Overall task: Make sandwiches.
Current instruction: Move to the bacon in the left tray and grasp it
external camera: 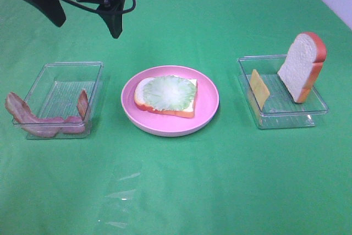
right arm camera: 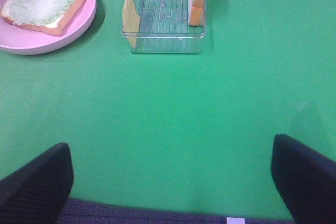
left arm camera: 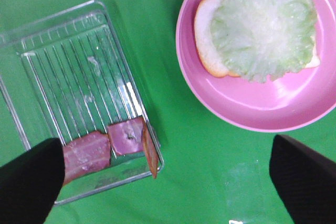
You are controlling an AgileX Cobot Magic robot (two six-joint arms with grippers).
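Observation:
A bread slice topped with pale green lettuce lies on the round pink plate at the middle. Reddish-brown bacon strips lie in and over the left clear tray. A yellow cheese square and an upright bread slice lean in the right clear tray. My left gripper is open and empty, high above and behind the bacon tray; its wrist view shows the bacon and lettuce. My right gripper is open, empty, and well short of the cheese tray.
A green cloth covers the table. A faint clear plastic piece lies on the cloth near the front. The cloth's near edge shows in the right wrist view.

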